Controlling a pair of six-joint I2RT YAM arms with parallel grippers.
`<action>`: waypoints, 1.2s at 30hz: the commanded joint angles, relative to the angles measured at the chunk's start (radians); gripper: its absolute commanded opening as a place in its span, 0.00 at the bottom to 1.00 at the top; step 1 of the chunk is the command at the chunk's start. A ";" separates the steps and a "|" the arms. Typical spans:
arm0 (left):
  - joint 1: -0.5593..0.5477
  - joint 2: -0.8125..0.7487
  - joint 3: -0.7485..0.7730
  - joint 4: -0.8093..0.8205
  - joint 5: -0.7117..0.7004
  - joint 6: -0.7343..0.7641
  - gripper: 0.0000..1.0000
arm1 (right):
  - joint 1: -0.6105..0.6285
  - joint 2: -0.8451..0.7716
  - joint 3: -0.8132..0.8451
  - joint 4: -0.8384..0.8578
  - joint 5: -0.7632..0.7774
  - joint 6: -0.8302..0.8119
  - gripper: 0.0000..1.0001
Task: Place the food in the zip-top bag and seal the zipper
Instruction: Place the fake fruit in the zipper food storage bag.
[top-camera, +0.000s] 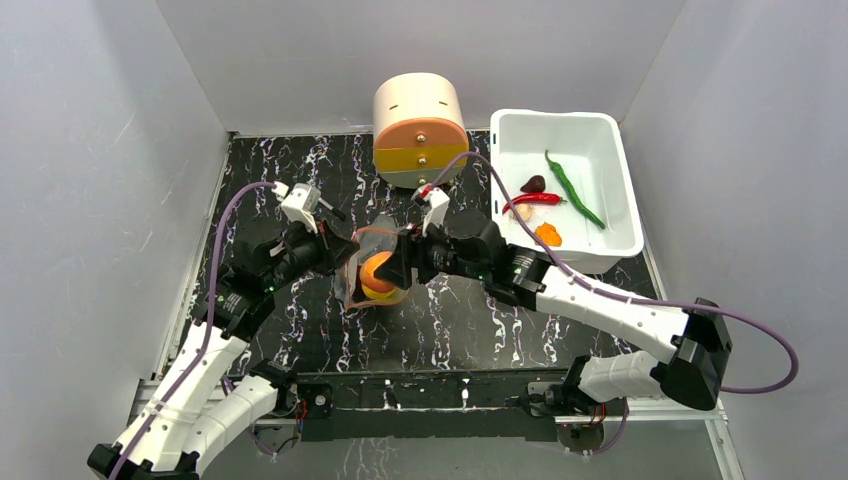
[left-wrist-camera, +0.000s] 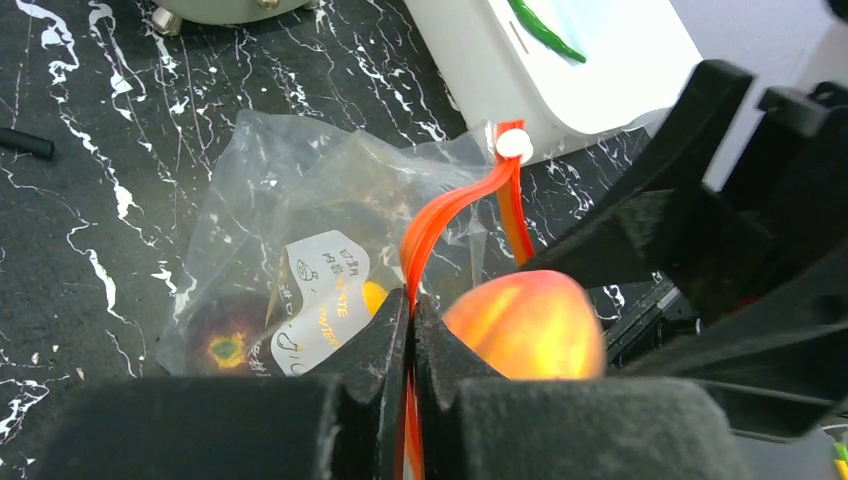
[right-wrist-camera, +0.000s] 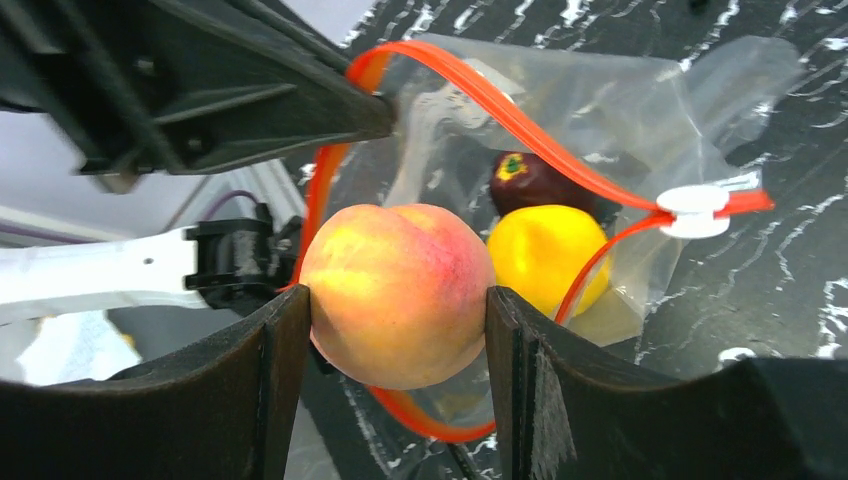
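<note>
The clear zip-top bag (top-camera: 372, 240) lies mid-table with its mouth held open. My left gripper (left-wrist-camera: 411, 300) is shut on the orange-red zipper (left-wrist-camera: 440, 215) at one lip of the mouth. My right gripper (right-wrist-camera: 398, 300) is shut on an orange round fruit (right-wrist-camera: 398, 290), which sits right at the opening, inside the loop of the zipper (right-wrist-camera: 520, 125). A yellow lemon (right-wrist-camera: 540, 255) and a dark maroon piece (right-wrist-camera: 530, 180) lie inside the bag. The white slider (right-wrist-camera: 693, 208) sits at the zipper's far end.
A white tub (top-camera: 560, 116) at the back right holds a green chili (top-camera: 572, 185), a red chili (top-camera: 535, 199), a maroon piece (top-camera: 533, 183), an orange fruit (top-camera: 548, 234) and a beige bulb (top-camera: 524, 212). A round beige container (top-camera: 420, 130) stands behind the bag.
</note>
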 joint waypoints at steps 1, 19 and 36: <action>-0.005 -0.011 0.051 0.000 0.053 -0.016 0.00 | 0.043 0.042 0.077 0.019 0.147 -0.090 0.44; -0.005 -0.043 0.044 0.021 0.188 -0.092 0.00 | 0.111 0.123 -0.013 0.247 0.387 -0.257 0.45; -0.006 -0.083 0.007 0.015 0.150 -0.118 0.00 | 0.114 0.171 -0.020 0.297 0.408 -0.253 0.69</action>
